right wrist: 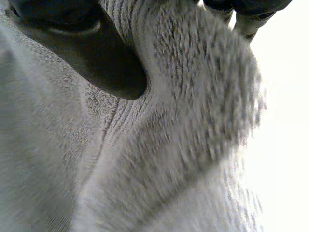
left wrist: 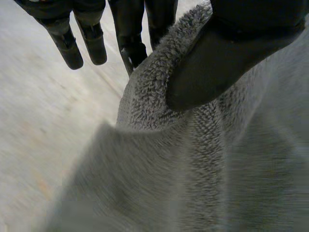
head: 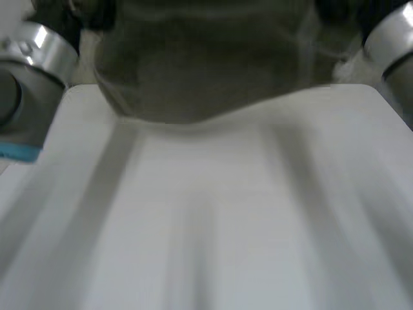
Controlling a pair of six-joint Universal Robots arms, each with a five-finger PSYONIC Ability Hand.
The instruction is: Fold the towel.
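Pinching is what both sets of fingers are doing. The left hand (left wrist: 227, 53) presses its thumb onto the hem of the towel (left wrist: 159, 145), with one of the fingers (left wrist: 133, 46) backing the cloth from behind and the rest held straight, clear of the towel and just beside it. The right hand (right wrist: 91, 53) presses its thumb into the pile in the same way, and its fingers (right wrist: 248, 19) reach round behind a bunched fold of the towel's edge. I cannot tell whether either grip sits exactly on a corner. Outward from the hands, the towel hangs lifted between the left arm (head: 32, 71) and the right arm (head: 393, 39), over the far part of the surface (head: 213, 226). Its lower edge sags in a curve, and whether that edge touches the surface is not clear. The step in hand looks like swinging the raised towel out to spread it on the surface. To do it well, both pinches should be held firm and the hands level, drawn apart enough that the towel's upper edge runs straight rather than drooping. The left pinch seems thin, backed by a single finger, so a quick swing could pull the hem free. The bunch at the right end may leave a wrinkle unless tension smooths it. Letting the towel's hanging edge land first, then drawing the held edge back toward me, should lay the towel flat.
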